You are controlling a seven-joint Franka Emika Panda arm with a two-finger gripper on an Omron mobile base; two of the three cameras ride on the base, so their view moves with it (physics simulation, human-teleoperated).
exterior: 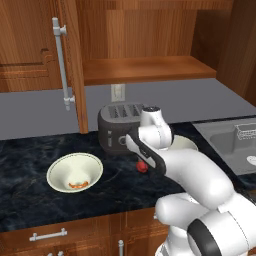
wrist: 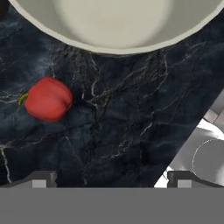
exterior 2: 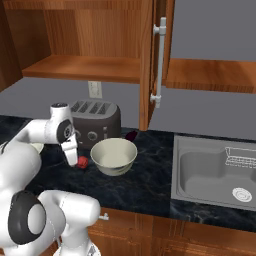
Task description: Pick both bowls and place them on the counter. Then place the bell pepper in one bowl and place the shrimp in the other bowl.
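Two cream bowls sit on the black marble counter [exterior: 30, 165]. The wide bowl [exterior: 75, 172] holds one small orange shrimp [exterior: 78, 185]. The deeper bowl [exterior 2: 114, 156] looks smooth and seems empty. One shiny red bell pepper [wrist: 48, 99] lies round beside it, on the counter. The gripper [wrist: 109, 179] hangs above, fingers spread wide.

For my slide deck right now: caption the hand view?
Open jaws hover over the black counter, with the red bell pepper beside an empty cream bowl.
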